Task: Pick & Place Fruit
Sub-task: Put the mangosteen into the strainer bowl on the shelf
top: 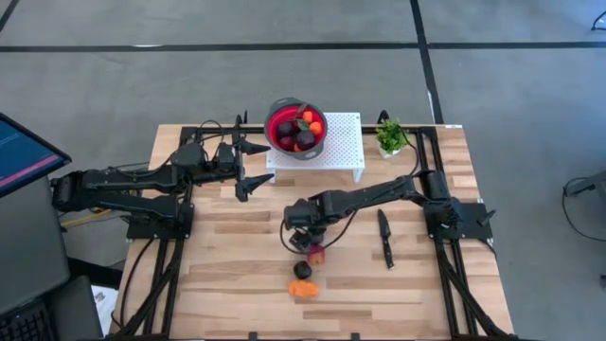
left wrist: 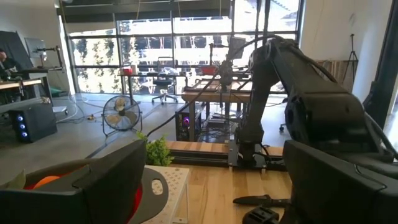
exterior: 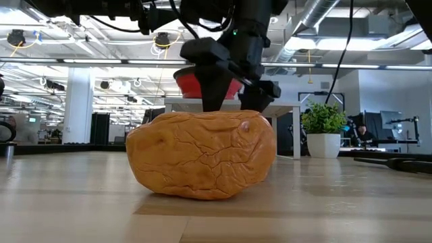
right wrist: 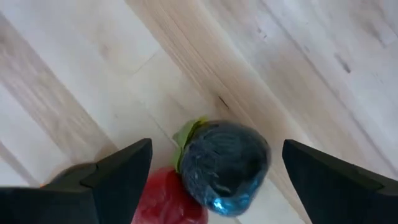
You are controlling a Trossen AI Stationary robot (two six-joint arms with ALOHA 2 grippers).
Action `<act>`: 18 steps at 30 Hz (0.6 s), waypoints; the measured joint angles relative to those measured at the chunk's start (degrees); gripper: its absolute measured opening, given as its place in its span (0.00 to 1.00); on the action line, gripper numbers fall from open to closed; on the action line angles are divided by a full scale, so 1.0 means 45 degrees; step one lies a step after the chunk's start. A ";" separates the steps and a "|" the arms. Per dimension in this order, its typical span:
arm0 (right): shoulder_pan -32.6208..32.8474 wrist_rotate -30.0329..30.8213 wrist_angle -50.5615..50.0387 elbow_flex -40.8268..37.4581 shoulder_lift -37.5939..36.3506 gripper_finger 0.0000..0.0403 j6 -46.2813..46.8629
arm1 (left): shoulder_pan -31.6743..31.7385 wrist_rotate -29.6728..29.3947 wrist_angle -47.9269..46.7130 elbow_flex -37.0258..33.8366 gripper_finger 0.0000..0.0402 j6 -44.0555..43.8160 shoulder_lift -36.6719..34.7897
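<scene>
Plum (right wrist: 225,167) on the counter (right wrist: 298,74) looks light, smooth, roll-prone; I centre the open right end effector (right wrist: 217,180) across its widest part.

A grey floor (top: 511,57) crossed by dark lines fills the top of the high view, around a pale wooden table (top: 237,284). At the left edge sits a monitor (top: 24,152). In the low view, an open ceiling with pipes and ducts (exterior: 324,17) runs across the top, above white columns (exterior: 77,101) at left. In the left wrist view, tall windows (left wrist: 180,50) span the upper centre, with a standing floor fan (left wrist: 121,115) and a desk (left wrist: 18,87) at left.
</scene>
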 joint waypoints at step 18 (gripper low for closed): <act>-0.0091 -0.0037 0.1446 -0.1427 0.0297 0.83 0.0138 | 0.0005 -0.0003 0.0000 0.0000 0.93 0.0000 0.0000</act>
